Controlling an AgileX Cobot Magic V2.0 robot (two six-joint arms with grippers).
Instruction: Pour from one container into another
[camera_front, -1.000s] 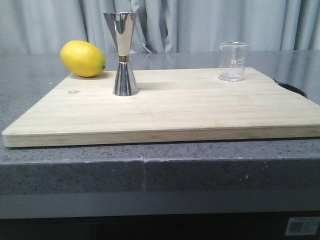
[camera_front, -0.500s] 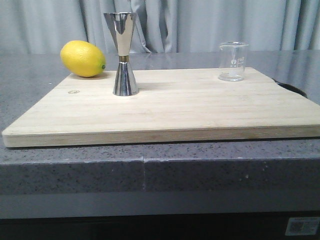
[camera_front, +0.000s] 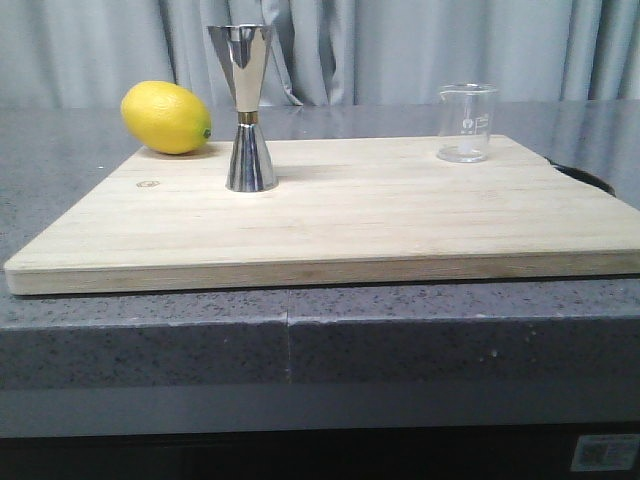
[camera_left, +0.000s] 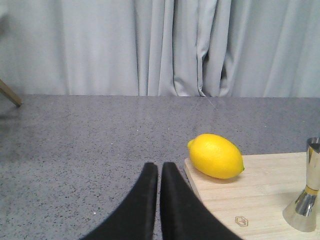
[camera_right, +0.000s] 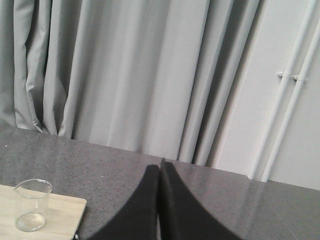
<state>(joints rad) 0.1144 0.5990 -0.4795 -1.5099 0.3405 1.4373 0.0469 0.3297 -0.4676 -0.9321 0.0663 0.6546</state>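
The clear glass beaker (camera_front: 467, 122) with white marks stands upright at the back right of the wooden board (camera_front: 340, 215); it also shows in the right wrist view as the beaker (camera_right: 33, 204). The steel jigger (camera_front: 246, 108) with its gold waist band stands upright at the board's back left, and its edge shows as the jigger (camera_left: 308, 200). My left gripper (camera_left: 159, 167) is shut and empty, over the counter left of the board. My right gripper (camera_right: 159, 167) is shut and empty, over the counter right of the beaker. Neither gripper appears in the front view.
A yellow lemon (camera_front: 166, 117) lies at the board's back left corner, left of the jigger, also seen as the lemon (camera_left: 216, 155). The board rests on a grey speckled counter (camera_front: 300, 330). Grey curtains (camera_front: 400, 50) hang behind. A dark object (camera_front: 585, 176) lies by the board's right edge.
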